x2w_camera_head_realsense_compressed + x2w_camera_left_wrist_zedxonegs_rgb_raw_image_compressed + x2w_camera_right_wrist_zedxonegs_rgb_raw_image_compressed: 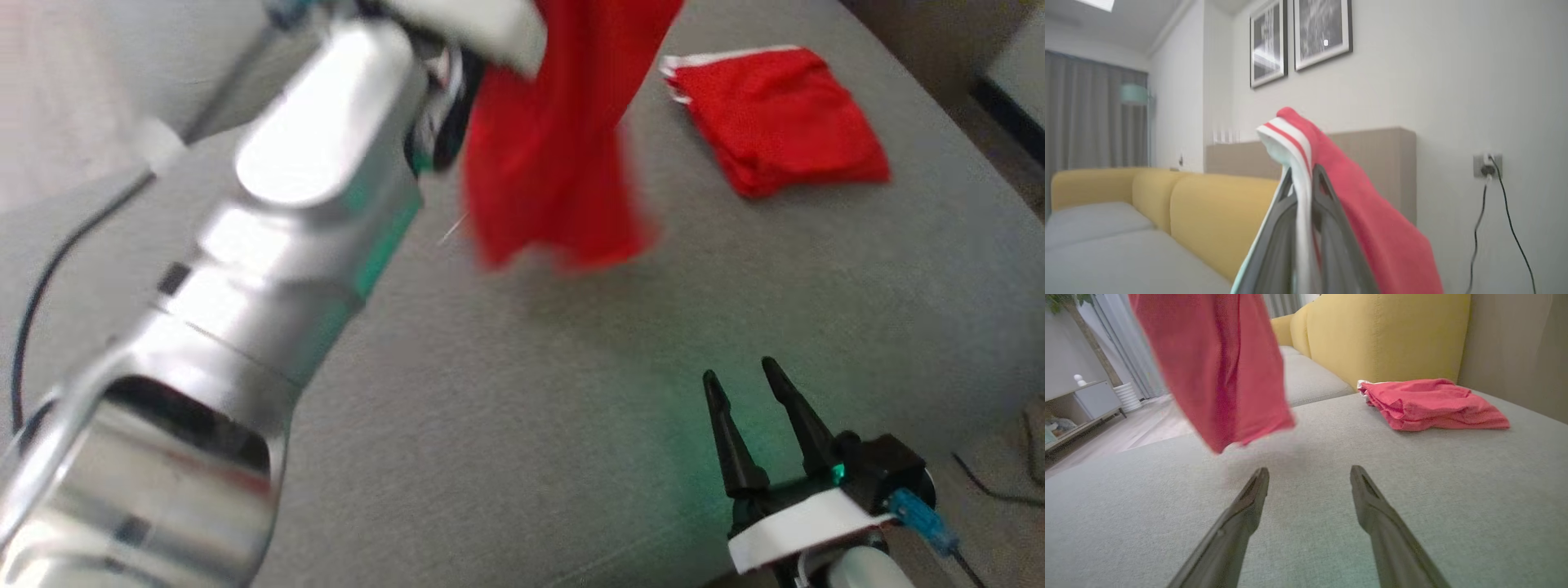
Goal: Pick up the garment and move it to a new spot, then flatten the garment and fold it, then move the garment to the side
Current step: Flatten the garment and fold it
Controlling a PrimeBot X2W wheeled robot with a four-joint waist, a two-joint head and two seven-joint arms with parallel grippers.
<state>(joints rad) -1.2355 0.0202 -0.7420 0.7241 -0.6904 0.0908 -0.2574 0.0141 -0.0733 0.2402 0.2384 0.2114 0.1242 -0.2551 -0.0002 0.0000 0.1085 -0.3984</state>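
Step in hand is the first one: pick up and carry. Left tool (pixel 1303 171) is clamped on the white striped edge of the red fabric garment (pixel 547 147), fingers pressed together with the trim pinched between them. The rest of the cloth drapes over one finger and hangs down. Garment is in the air, bunched lengthwise, with its lower hem just above the grey fabric sofa seat (pixel 522 425). It looks clear of the seat, but the hem is blurred. Silver left forearm (pixel 269 245) crosses the left side of the head view. Right tool (pixel 739 371) sits low near the seat's front edge, fingers apart with nothing between them, well apart from the hanging cloth. A second red cloth, folded into a square pile (pixel 780 122), lies further back on the right of the same seat, near the yellow padded backrest (pixel 1384 335); not the target. Judgement: lift done, placement not yet. Next move calls for lowering the hem first onto the open grey stretch ahead of the right tool, clear of the folded pile, then drawing the cloth out long so it doesn't heap. Right tool is likely needed on a free corner for flattening. Folding and moving aside are not yet done.
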